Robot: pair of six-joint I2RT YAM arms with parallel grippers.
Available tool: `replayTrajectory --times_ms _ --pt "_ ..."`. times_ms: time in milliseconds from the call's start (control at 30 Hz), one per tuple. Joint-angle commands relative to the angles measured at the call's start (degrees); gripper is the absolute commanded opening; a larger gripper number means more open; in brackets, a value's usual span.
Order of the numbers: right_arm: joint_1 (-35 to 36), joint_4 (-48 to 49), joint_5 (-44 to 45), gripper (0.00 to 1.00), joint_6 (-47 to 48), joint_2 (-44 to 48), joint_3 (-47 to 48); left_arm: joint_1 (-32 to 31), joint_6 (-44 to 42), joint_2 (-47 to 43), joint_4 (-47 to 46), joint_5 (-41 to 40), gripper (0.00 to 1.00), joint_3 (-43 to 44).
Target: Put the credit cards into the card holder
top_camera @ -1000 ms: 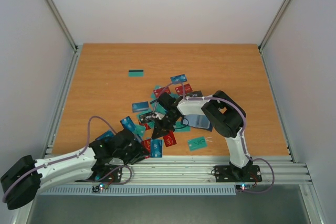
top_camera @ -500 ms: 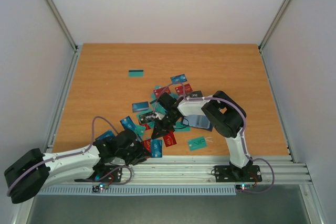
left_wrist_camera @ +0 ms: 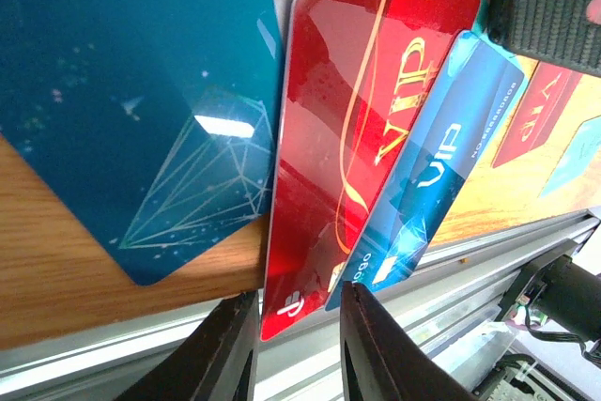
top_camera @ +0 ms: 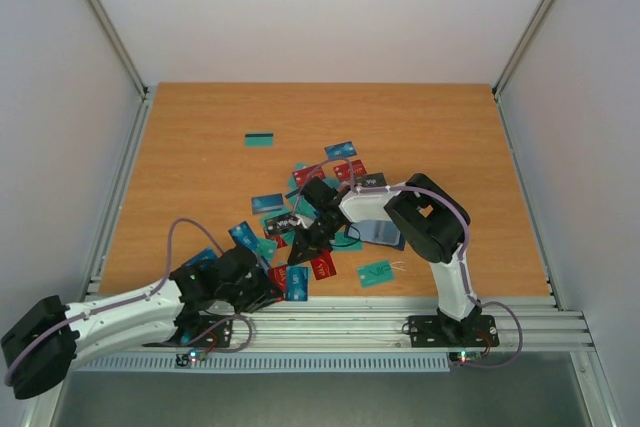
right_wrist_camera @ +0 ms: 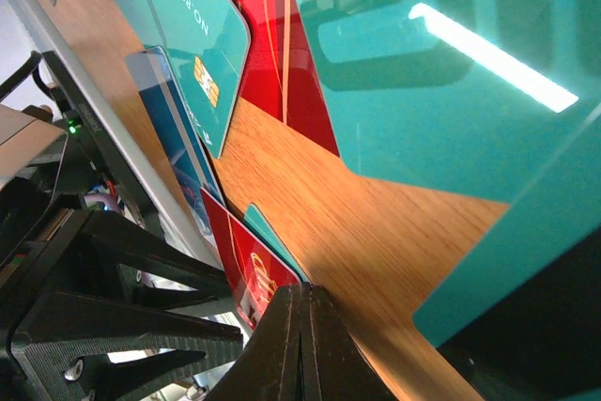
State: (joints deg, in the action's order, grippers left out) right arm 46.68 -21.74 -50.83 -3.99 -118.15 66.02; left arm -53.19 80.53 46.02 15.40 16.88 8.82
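Wooden table: left hand slightly parted astride red card, right hand closed empty, card holder half hidden

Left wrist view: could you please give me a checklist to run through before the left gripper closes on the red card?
1. Left gripper open, corner of the red VIP card between its fingers: ok.
2. That corner overhangs the table edge: ok.
3. Blue VIP card clear of the pinch: cannot tell; it overlaps the red one.
4. Right gripper shut, empty: ok.
5. Card holder open and reachable: cannot tell; the right arm mostly covers it.
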Motion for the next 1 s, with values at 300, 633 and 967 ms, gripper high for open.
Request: replayTrajectory --times_ms 300,633,967 --pt "0.87 -4.01 2.93 0.01 -1.47 -1.73 -2.12 0.72 -4.42 3.2 -9.03 -7.48 0.24 3.84" --pt "0.87 -4.39 3.08 0.01 -0.98 -1.82 -2.23 0.71 -6.56 3.29 -10.49 -8.17 0.21 5.86" --pt "0.87 -6.21 3.59 0.01 -0.23 -2.23 -0.82 0.7 -6.38 4.09 -11.75 -9.36 0.21 6.22"
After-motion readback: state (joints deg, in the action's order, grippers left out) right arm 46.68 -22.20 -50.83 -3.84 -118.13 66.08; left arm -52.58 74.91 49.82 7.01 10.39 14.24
